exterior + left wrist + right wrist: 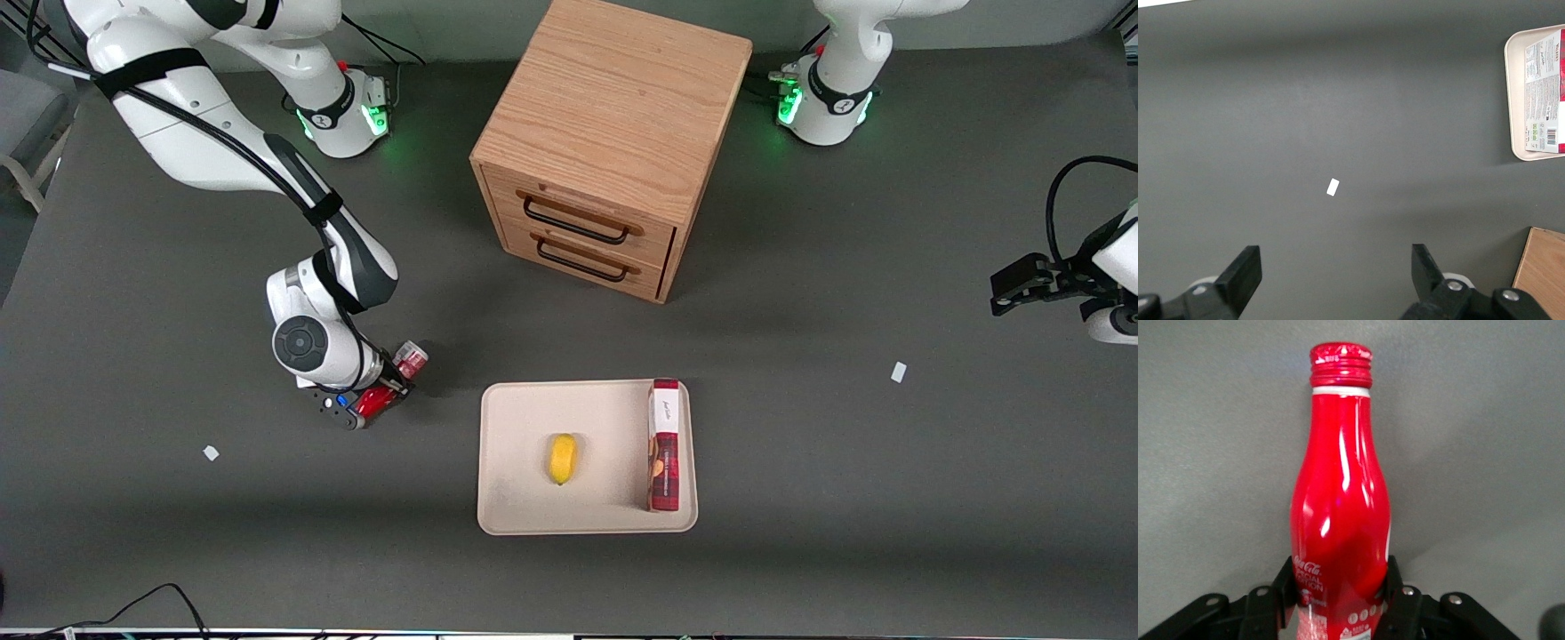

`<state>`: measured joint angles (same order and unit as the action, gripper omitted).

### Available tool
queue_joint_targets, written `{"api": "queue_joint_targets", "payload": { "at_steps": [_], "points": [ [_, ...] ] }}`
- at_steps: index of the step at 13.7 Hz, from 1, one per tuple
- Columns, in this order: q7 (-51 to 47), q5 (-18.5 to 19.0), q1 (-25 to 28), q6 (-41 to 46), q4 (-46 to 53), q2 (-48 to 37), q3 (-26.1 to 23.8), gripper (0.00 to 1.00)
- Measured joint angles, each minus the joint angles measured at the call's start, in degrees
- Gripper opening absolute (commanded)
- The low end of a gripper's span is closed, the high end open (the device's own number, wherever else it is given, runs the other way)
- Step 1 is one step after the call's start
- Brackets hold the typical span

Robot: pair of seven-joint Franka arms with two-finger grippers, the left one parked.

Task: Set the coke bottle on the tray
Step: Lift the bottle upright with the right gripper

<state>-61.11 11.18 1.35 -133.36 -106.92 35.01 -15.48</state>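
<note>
Bottle-to-tray relation first: tray (516, 498) lies flat on table (800, 533), well apart from gripper (378, 400), sideways toward parked arm's end and slightly nearer front camera. Lemon (562, 459) and box (664, 444) already sit on tray; bare strip is left at edge nearest gripper, judged best landing spot. Bottle (1341, 513) is pinched low on body between fingers (1395, 587), held over table beside tray, long axis tilted, cap pointing away from wrist. Look: glossy red, contoured waist, narrow neck, ribbed red cap (1340, 363), white ring beneath.
</note>
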Motion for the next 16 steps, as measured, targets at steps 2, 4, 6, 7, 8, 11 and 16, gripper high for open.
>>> {"api": "queue_joint_targets", "payload": {
  "at_steps": [2, 4, 6, 7, 8, 11, 16],
  "points": [
    [1.1, 0.3, 0.0, 1.1, 1.3, -0.9, -0.2, 0.0],
    [4.8, 0.3, 0.0, 6.5, 3.8, -3.6, -0.2, 0.0],
    [10.0, 0.3, 0.0, 13.6, 6.7, -8.3, -0.2, 0.0],
    [12.9, -0.3, 0.0, 17.3, 8.4, -11.0, -0.2, 0.0],
    [16.1, -2.7, 0.0, 21.2, 10.6, -13.6, -0.2, 0.0],
    [24.4, -9.0, 0.0, 31.9, 20.3, -18.5, -0.1, 0.0],
    [27.6, -10.1, 1.5, 36.2, 33.3, -14.6, -3.1, 0.0]
  ]
}}
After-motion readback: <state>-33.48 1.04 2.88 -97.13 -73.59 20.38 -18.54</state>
